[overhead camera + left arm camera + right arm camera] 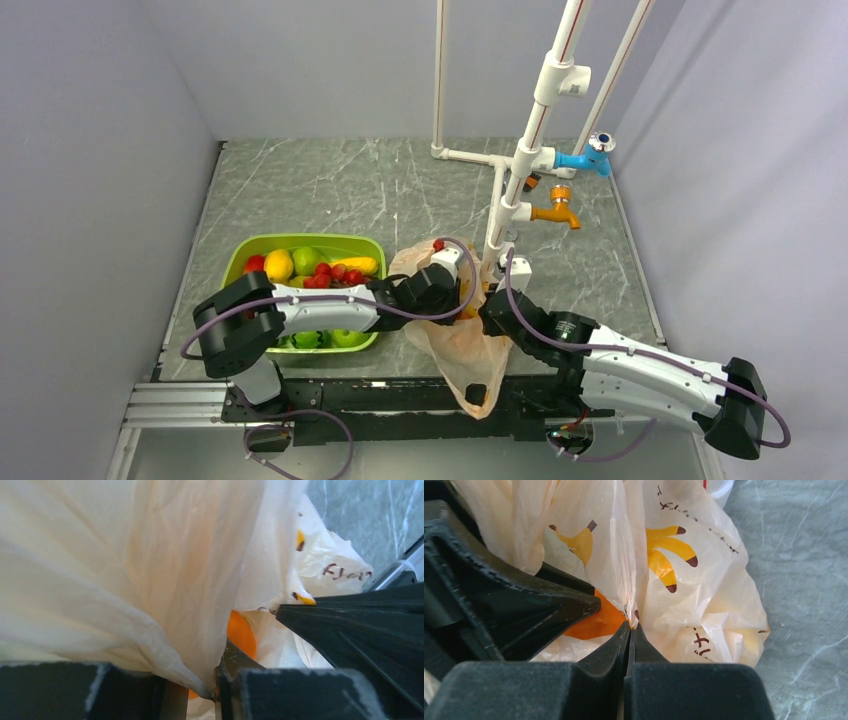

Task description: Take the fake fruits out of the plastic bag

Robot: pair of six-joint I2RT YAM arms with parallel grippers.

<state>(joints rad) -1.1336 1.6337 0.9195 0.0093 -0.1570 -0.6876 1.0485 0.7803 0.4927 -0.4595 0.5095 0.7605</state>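
The plastic bag (462, 345) lies crumpled between the two arms, and its lower end hangs over the table's front edge. My left gripper (458, 288) is at the bag's top and is part open around a fold of its film (150, 605). My right gripper (493, 308) is shut on another fold (630, 580), close beside the left one. A round orange (242, 632) sits inside the bag between the two grippers and also shows in the right wrist view (599, 622). A red ball (438, 244) lies at the bag's far edge. The other fake fruits are in the green tub.
A green tub (240, 258) holding several fruits stands left of the bag, under my left arm. A white pipe frame (520, 160) with a blue tap (585, 158) and an orange tap (556, 212) rises just behind the bag.
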